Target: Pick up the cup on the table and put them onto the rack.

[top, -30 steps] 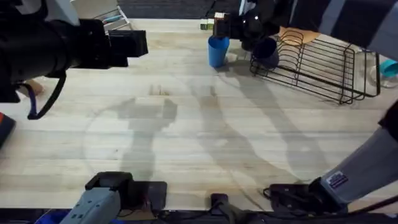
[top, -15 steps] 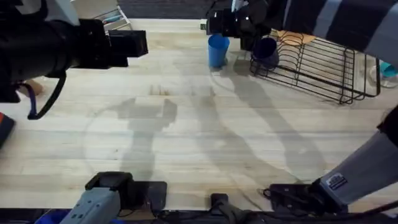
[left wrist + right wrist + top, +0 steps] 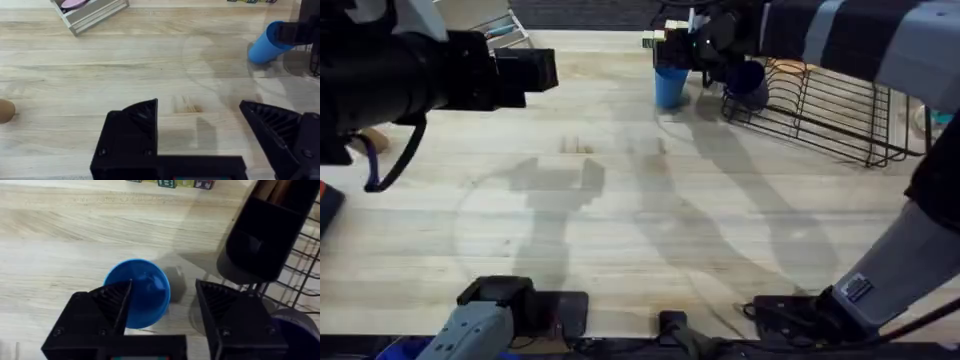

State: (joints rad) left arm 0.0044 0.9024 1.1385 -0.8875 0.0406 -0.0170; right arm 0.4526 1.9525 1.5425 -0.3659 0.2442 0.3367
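Table (image 3: 620, 200): pale wood. 
Rack (image 3: 840, 105): black wire, far right; navy cup (image 3: 748, 82) at its near-left end. 
Left gripper (image 3: 200, 135): raised over bare tabletop, fingers apart, holding nothing. 
Right gripper (image 3: 162, 305): over the bright blue cup (image 3: 140, 297), fingers apart, one across its rim. Cup upright on table, beside rack.

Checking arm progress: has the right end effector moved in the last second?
Yes. The right end effector shifted slightly at the bright blue cup.
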